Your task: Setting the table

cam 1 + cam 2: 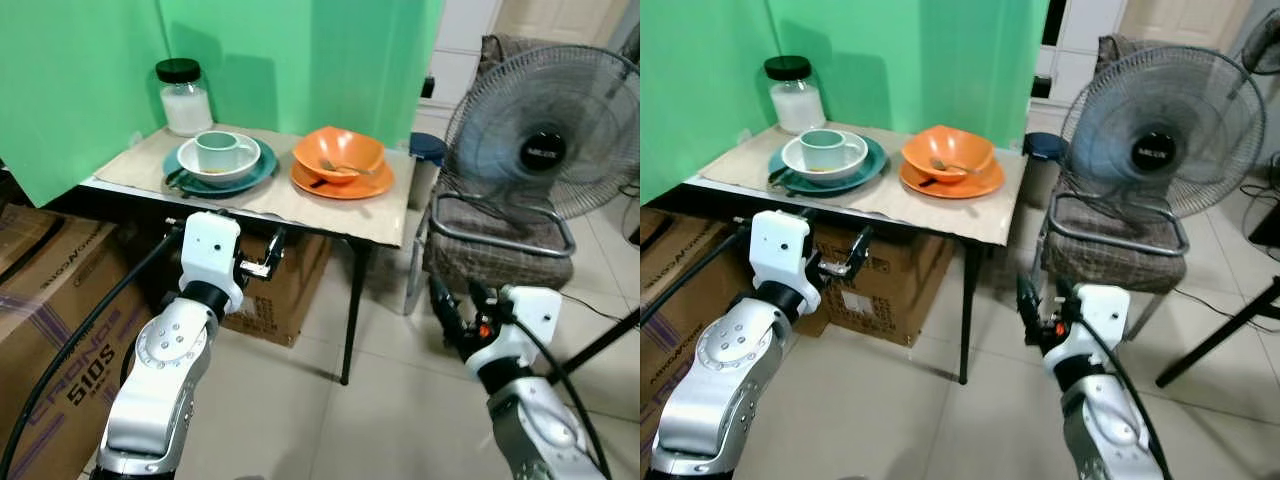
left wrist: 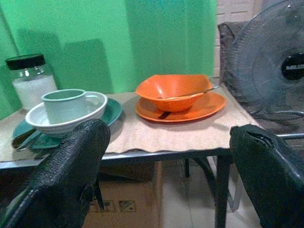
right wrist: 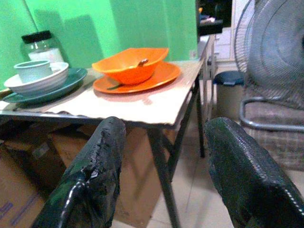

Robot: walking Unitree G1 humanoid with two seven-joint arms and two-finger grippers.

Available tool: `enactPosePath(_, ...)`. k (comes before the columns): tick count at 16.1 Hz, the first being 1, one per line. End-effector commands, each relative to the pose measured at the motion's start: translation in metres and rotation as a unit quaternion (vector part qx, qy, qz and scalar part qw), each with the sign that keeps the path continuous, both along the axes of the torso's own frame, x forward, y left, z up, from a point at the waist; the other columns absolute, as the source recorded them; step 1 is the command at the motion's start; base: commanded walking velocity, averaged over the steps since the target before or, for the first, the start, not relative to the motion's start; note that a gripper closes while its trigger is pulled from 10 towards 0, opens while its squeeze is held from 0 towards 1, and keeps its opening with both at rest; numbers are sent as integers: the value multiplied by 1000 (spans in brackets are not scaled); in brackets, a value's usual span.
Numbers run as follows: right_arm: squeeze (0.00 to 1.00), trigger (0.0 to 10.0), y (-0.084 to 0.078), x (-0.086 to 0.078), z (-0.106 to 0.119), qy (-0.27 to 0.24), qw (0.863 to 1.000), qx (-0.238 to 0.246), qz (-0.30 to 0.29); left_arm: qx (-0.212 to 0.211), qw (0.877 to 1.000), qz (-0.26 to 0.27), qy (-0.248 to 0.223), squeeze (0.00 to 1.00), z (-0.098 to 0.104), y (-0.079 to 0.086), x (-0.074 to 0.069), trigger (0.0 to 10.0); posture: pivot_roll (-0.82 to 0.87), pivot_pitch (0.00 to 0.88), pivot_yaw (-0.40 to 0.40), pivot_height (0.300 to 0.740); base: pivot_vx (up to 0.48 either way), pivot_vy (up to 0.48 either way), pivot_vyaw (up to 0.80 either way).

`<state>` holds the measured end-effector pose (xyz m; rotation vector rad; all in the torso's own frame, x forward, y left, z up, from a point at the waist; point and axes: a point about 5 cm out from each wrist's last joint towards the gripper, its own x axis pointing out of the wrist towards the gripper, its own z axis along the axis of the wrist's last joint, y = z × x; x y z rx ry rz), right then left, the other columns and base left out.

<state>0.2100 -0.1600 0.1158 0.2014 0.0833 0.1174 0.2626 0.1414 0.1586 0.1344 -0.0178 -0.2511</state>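
Upper left of the head views: small desk (image 1: pixel 380 222) against green backdrop, carrying two place settings side by side. Orange bowl (image 1: pixel 338 154) on orange plate (image 1: pixel 342 183), metal spoon (image 2: pixel 190 93) lying in it, handle slanting out toward the grey standing fan (image 1: pixel 545 130) at upper right. Left of it, mint mug (image 1: pixel 222 151) (handle turned toward the orange set) inside white bowl (image 1: pixel 219 164) on teal plate (image 1: pixel 220 178); black-lidded glass jar (image 1: pixel 184 96) behind. Cardboard boxes (image 1: pixel 50 340) under and beside the desk. Left gripper (image 1: pixel 262 262) in front of the desk edge, jaws apart; right gripper (image 1: pixel 455 305) low at lower right, jaws apart.
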Motion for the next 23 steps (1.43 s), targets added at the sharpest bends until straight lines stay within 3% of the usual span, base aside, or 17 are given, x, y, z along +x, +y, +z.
enactPosePath(1, 0, 10000, -2, 1, 0, 5, 1000, 1, -2, 0, 1000, -4, -1, 0, 1, -1, 2, 10000, 46, 0, 8, 740, 296, 0, 0)
enactPosePath(10, 0, 10000, 2, 5, -1, 6, 1000, -17, 19, -3, 1000, -5, 1, 0, 1, -1, 2, 10000, 50, 0, 1, 740, 299, 0, 0)
enactPosePath(23, 0, 10000, 1, 9, 3, -3, 1000, -2, 6, 2, 1000, -22, 6, 0, 0, -2, 2, 10000, 53, 0, 5, 740, 298, 0, 0)
